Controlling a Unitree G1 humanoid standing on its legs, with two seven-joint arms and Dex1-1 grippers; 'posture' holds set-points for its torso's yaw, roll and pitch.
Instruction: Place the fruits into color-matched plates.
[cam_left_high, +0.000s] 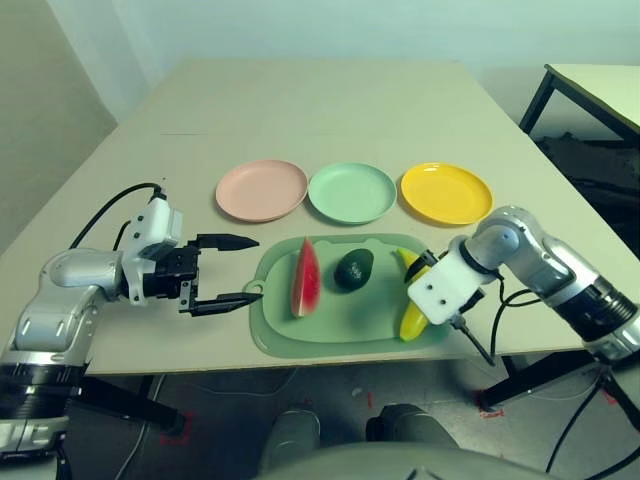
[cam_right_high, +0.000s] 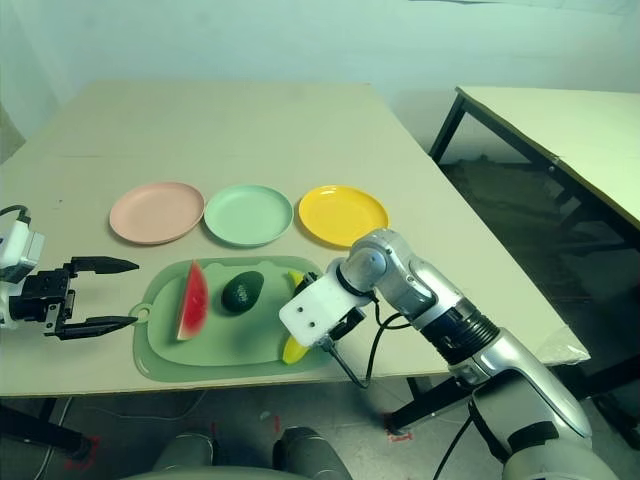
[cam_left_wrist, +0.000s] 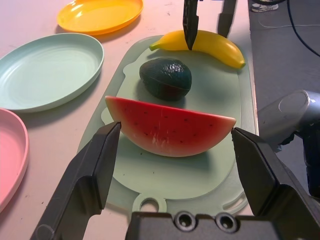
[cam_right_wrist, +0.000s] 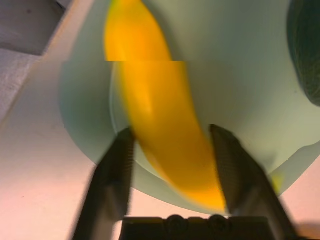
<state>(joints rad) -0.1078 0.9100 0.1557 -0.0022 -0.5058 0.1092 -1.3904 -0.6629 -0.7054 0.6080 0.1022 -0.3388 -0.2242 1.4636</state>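
A watermelon wedge (cam_left_high: 306, 277), a dark green avocado (cam_left_high: 353, 269) and a yellow banana (cam_left_high: 411, 320) lie on a large green mat (cam_left_high: 330, 335) at the table's front. Behind the mat stand a pink plate (cam_left_high: 261, 189), a mint green plate (cam_left_high: 352, 192) and a yellow plate (cam_left_high: 446, 192), all empty. My right gripper (cam_right_wrist: 171, 131) reaches down over the mat's right end, its fingers closing around the banana, which still rests on the mat. My left gripper (cam_left_high: 250, 270) hovers open just left of the mat, pointing at the watermelon.
The mat's tab with a hole (cam_left_wrist: 149, 204) points toward my left gripper. A second table (cam_right_high: 560, 130) stands off to the right. Black cables (cam_left_high: 480, 340) hang from my right wrist over the table's front edge.
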